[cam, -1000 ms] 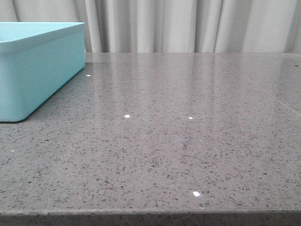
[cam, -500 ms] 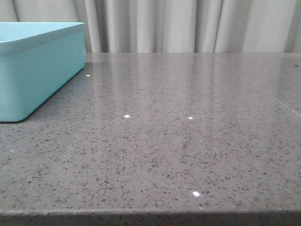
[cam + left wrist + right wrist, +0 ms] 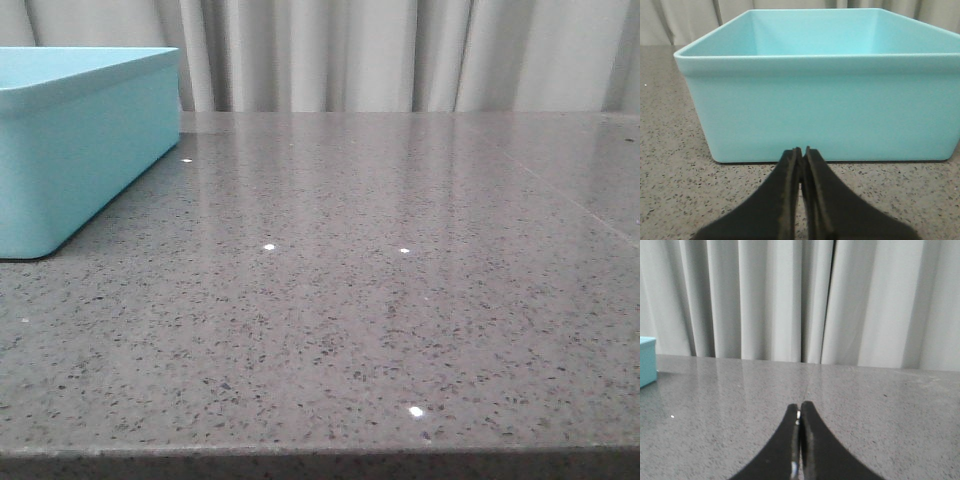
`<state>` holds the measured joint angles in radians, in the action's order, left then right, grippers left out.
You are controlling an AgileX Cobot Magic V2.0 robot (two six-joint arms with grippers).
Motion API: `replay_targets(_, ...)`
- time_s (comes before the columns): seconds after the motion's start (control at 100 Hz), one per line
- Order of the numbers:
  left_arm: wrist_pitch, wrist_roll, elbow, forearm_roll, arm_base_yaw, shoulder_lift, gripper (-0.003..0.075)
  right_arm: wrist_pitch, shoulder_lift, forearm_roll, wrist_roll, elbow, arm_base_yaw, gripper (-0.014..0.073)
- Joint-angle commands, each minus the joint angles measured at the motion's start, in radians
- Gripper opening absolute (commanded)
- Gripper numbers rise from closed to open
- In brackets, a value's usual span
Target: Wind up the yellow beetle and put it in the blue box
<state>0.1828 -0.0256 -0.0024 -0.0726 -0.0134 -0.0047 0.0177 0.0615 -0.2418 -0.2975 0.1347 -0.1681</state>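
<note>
The blue box (image 3: 85, 150) sits at the far left of the grey speckled counter (image 3: 380, 300): pale turquoise plastic, smooth walls, rounded corners, slightly flared rim. Left pincer (image 3: 801, 152) is pressed together just in front of its wall. Right pincer (image 3: 799, 407) is pinched closed too, holding nothing, facing pale curtains (image 3: 790, 300).

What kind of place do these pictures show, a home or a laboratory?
Probably an indoor test or recording space, not clearly a home. A polished grey speckled table stands before plain pale curtains, and only the blue box rests on it, facing the shut left gripper.
</note>
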Motion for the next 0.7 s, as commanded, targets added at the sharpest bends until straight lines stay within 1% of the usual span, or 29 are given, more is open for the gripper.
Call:
replay_targets(0.0, -0.073, 0.008, 0.024, -0.008, -0.007, -0.033, -0.0019, -0.095, -0.008, 0.044, 0.060, -0.013, 0.026, -0.0067)
replay_targets(0.17, -0.073, 0.008, 0.024, -0.008, -0.007, -0.033, -0.0019, -0.093, -0.041, 0.107, 0.113, -0.078, 0.071, -0.0067)
replay_targets(0.41, -0.073, 0.008, 0.024, -0.008, -0.007, -0.033, -0.0019, -0.080, -0.079, 0.153, 0.114, -0.148, 0.114, -0.0067)
replay_targets(0.51, -0.073, 0.008, 0.024, -0.008, -0.007, -0.033, -0.0019, -0.018, -0.094, 0.168, 0.115, -0.147, 0.123, -0.0067)
replay_targets(0.69, -0.073, 0.008, 0.024, -0.008, -0.007, -0.033, -0.0019, -0.009, -0.094, 0.168, 0.115, -0.147, 0.128, -0.0067)
